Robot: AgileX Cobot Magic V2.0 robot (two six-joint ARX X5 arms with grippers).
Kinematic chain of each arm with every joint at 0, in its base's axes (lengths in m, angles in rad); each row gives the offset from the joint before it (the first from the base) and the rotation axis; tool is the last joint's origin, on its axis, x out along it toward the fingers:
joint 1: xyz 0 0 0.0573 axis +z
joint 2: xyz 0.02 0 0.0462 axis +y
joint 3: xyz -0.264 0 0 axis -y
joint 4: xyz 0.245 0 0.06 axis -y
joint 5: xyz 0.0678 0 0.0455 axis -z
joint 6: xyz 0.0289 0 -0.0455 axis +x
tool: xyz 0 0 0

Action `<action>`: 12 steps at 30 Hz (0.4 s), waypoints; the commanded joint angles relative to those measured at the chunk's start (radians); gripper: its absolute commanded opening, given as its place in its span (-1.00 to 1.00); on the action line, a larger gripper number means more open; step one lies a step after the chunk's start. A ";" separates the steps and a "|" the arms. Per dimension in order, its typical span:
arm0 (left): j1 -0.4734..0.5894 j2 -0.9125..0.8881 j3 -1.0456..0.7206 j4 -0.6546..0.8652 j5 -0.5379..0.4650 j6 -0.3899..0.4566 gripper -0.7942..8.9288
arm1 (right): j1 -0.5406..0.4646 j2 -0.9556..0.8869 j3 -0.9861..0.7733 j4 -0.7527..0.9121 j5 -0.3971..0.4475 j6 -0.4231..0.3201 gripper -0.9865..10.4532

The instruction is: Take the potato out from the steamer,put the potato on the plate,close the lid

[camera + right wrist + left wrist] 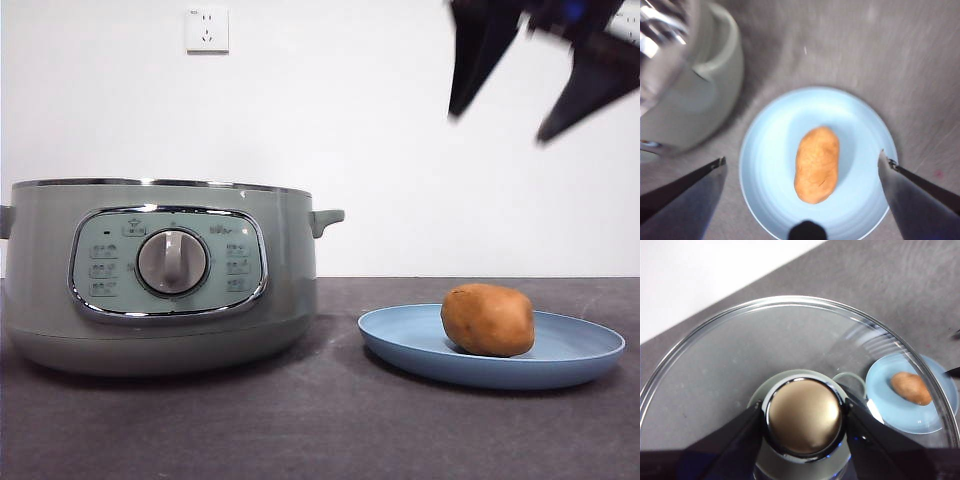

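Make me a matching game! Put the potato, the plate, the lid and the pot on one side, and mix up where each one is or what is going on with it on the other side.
Things:
1. potato
2. plate
3. lid
4. steamer

States:
A. held up in the air by its knob in the left claw
B. standing open on the table, nothing covering it
C. lying on the blue dish
D. flat on the table beside the pot, below the open right claw

Pairs: 1-C, 2-D, 3-A, 4-B
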 commanded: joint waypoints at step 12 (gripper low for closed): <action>0.003 0.011 -0.401 0.288 0.026 0.004 -0.85 | 0.000 -0.288 0.001 -0.012 0.086 0.034 0.05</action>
